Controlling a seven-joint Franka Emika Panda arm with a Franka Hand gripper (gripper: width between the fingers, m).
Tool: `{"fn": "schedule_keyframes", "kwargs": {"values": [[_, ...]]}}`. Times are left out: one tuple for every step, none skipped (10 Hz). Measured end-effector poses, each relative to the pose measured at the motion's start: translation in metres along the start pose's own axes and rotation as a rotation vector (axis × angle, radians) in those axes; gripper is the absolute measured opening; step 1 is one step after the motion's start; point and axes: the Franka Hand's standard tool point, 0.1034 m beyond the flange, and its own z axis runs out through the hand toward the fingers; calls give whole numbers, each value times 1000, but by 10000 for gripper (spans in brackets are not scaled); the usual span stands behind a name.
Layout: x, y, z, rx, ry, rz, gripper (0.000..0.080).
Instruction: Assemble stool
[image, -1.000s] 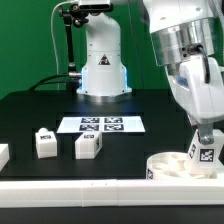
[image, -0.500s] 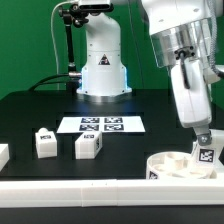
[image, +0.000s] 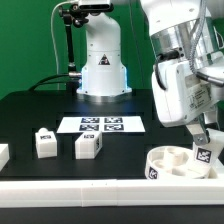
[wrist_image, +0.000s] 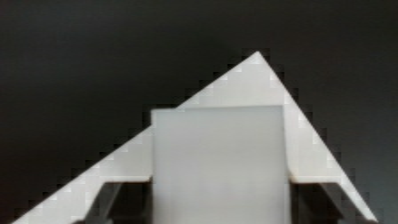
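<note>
Table (image: 30, 115): black surface that fills most of the exterior view and carries all the loose parts.
Arm (image: 180, 80): large white and grey links that come down from the top on the exterior view's right; its base (image: 100, 65) stands at the back middle of the table.
Border rail (image: 80, 190): long white strip along the table's near edge.
Marker board (image: 103, 125): flat white sheet with tags, lying in front of the base, near the middle of the table.
Seat (image: 170, 160): squat round white disc with recesses in its upper face and a tag on its side, resting just behind the border rail on the exterior view's right.
Loose legs: one block (image: 44, 142) and a second (image: 88, 145) sit apart from each other on the exterior view's left, well apart from the seat; part of a third (image: 3, 153) shows at the left edge.
Held leg (image: 207, 152): white block with its tag facing the camera, slightly tilted, over the seat's right side; whether it touches the seat cannot be told. In the wrist view it (wrist_image: 219, 150) stands upright between the fingers.
White wedge (wrist_image: 258, 85): pale triangular shape behind the held leg in the wrist view; too blurred to identify.
Gripper (image: 204, 138): clamped on the held leg from above; in the wrist view (wrist_image: 219, 205) the dark fingers (wrist_image: 121, 200) press its two sides.
</note>
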Motion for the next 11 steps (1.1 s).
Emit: {"fn": "schedule_keyframes", "kwargs": {"values": [[0, 0, 0, -2, -6, 13, 346], [-1, 1, 1, -3, -7, -6, 346], [-1, 2, 1, -3, -7, -18, 513], [-1, 2, 1, -4, -6, -22, 623], [1, 6, -1, -51, 7, -108, 623], [3, 4, -9, -67, 6, -184, 643], [5, 1, -17, -59, 2, -259, 648], [10, 0, -23, -68, -2, -387, 648], [19, -3, -29, -90, -10, -504, 649], [26, -7, -30, -105, -13, -535, 649], [26, -7, -29, -104, -12, -525, 649]]}}
